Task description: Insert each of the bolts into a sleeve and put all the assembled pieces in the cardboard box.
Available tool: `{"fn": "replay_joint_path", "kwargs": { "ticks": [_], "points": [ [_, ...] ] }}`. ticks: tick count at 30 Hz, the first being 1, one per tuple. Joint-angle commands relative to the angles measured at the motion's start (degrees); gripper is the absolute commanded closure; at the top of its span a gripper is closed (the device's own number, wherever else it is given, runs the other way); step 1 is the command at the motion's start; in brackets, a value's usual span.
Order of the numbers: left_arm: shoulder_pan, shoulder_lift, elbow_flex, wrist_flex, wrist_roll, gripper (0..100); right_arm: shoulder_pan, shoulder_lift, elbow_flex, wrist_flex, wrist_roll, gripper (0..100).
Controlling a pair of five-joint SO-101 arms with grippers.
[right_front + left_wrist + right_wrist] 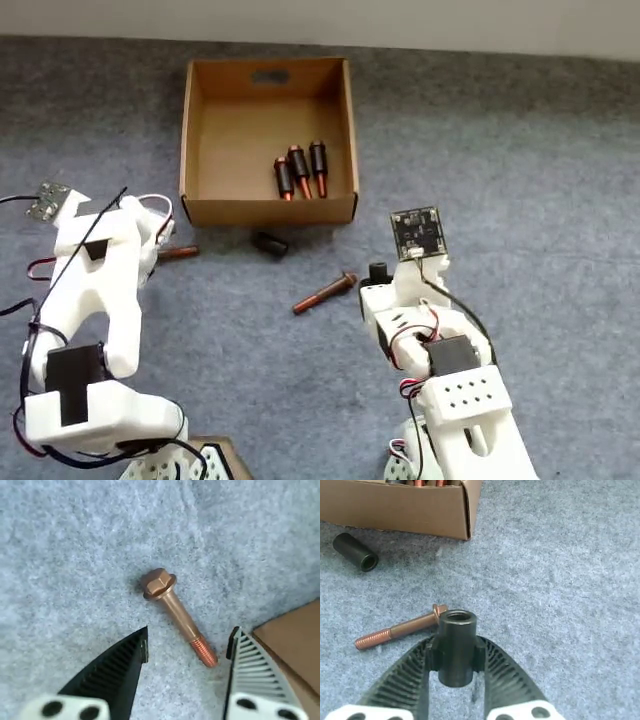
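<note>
Clamping a short black sleeve (456, 630) between its jaws, the right gripper (456, 652) holds a rigid, light-looking part. Its smooth wall could slip, so a hold across the middle suits it. Just beyond, a copper bolt (400, 628) lies flat on the grey surface (560, 580). Stiff and round, it may roll and is best pinched at mid-shank. The left gripper (190, 642) hangs open over a second bolt (177, 615), jaws either side of its threaded end. Farther off are a loose sleeve (355, 551) and the cardboard box (200, 140), holding what look like three assembled pieces (300, 172).
</note>
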Motion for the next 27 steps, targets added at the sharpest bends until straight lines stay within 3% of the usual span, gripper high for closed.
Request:
{"fn": "replay_joint_path", "kwargs": {
  "ticks": [1,10,14,16,22,27],
  "points": [
    [1.1,5.8,-3.1,-1.6,0.9,72,0.7,-1.1,-0.4,-0.6,0.9,99.2],
    [0.8,18.0,-16.6,10.3,0.9,73,0.7,-1.1,-0.3,-0.6,0.9,99.2],
    [0.9,17.9,-18.6,13.3,0.2,90,0.7,-1.1,-0.3,-0.6,0.9,99.2],
    [1.2,18.2,-19.1,13.4,-5.3,100,0.7,-1.1,-0.3,-0.6,0.9,99.2],
    [0.7,17.9,-18.9,13.9,-14.7,99,0.7,-1.1,-0.3,-0.6,0.9,99.2],
    [1.2,17.9,-19.4,17.3,-36.3,99,0.7,-1.1,-0.3,-0.6,0.9,99.2]
  ]
}}
